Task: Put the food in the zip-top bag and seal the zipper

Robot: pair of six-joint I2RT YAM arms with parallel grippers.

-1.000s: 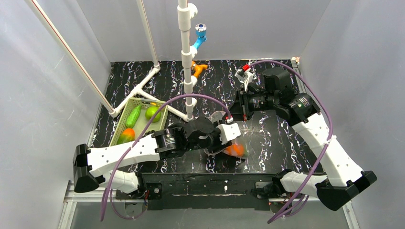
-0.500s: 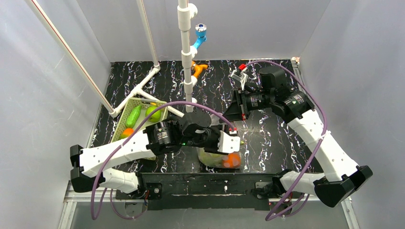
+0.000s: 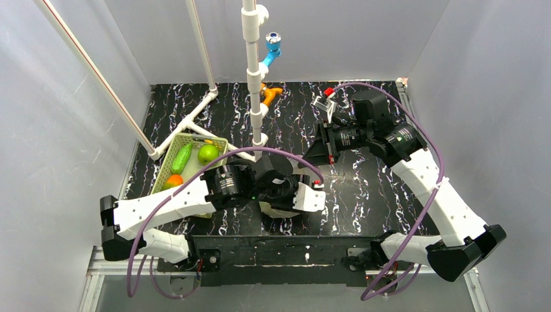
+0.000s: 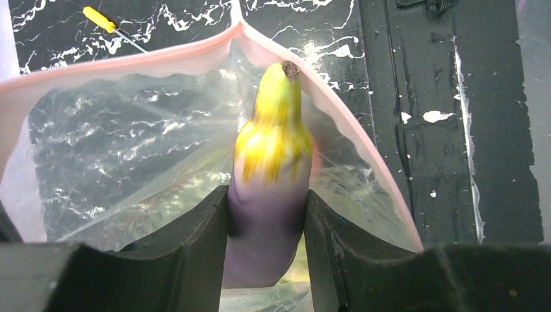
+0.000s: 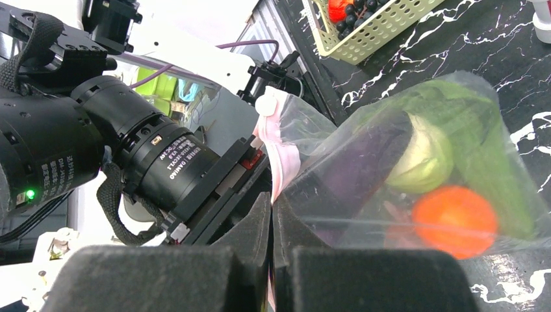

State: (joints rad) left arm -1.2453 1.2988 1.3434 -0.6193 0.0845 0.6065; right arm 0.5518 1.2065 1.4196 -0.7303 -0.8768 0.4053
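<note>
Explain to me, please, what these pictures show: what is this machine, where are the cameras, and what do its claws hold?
This robot has a left arm and a right arm, bolted at the near edge of a black marbled table. The wide picture comes from a camera above and behind them; the other two come from cameras on the wrists. The right gripper is shut on the pink zipper strip of a clear crinkly plastic bag. The left gripper holds a toy vegetable, purple with a yellow and green tip, in the bag's open mouth. Inside lie an orange ball and green toy pieces. On the left stands a pale green slatted basket with a green cucumber, a green round fruit and an orange-red piece.
</note>
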